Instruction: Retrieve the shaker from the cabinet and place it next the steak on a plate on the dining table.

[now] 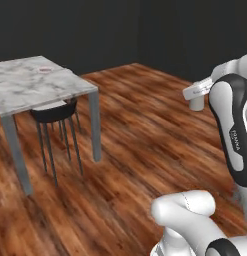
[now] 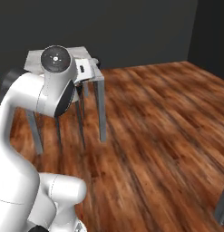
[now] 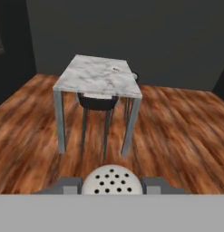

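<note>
The shaker (image 3: 112, 180) shows its rounded cream cap with dark holes at the bottom of the hand view. My gripper (image 3: 112, 185) is shut on it, one grey finger (image 3: 70, 185) on each side. Ahead across the wooden floor stands the dining table (image 3: 93, 79), with a white marble top and grey legs. On its far right part lies a small pinkish steak (image 3: 115, 69) on a pale plate that barely stands out from the marble. In the left base view the table (image 1: 25, 90) is at the left, with the steak (image 1: 44, 70) near its far edge.
A dark chair (image 3: 99, 102) is tucked under the near side of the table (image 1: 54, 112). Open wooden floor (image 1: 145, 135) lies between me and the table. Dark walls close the room behind. My arm (image 2: 54, 86) hides part of the table in the right base view.
</note>
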